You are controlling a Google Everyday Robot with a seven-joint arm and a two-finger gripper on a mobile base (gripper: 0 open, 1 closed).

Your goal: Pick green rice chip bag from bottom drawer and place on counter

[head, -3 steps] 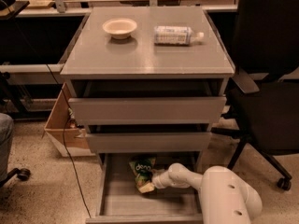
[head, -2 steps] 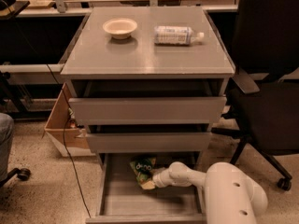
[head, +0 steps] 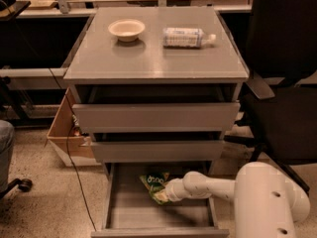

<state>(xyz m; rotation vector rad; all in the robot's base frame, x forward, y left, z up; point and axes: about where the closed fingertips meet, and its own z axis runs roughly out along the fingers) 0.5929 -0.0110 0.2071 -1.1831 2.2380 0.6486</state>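
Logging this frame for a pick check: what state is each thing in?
bottom drawer, pulled open
green rice chip bag, being lifted by the gripper inside it
gripper, inside the drawer at the bag
bottle, on its side on the counter
bowl, upright on the counter

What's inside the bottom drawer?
A green chip bag is in the bottom drawer, with the robot's gripper lifting it. The drawer's back is hidden under the drawer above.

Dim warm light, gripper in shaded bottom drawer (counter sheen)
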